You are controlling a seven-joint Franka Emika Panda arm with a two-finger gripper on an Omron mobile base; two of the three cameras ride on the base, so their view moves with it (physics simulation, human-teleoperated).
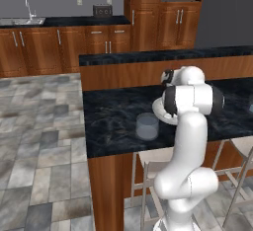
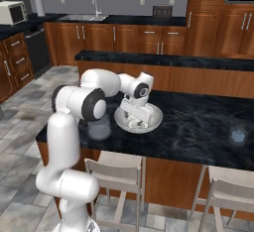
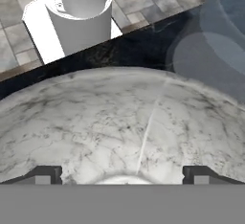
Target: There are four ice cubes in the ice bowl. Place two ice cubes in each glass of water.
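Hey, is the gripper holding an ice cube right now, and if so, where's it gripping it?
No, it isn't. The gripper is down in the ice bowl, fingers spread apart, with no cube visible between them.

Your two base views look forward and down from behind the arm, left and right, sharing the dark island counter [image 1: 113, 121] and bowl [image 2: 154, 122]. Your hand view sits close inside that bowl [image 3: 119, 127].

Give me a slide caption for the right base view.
Robot hand reaching down into the ice bowl on the dark island counter, a glass of water beside it.
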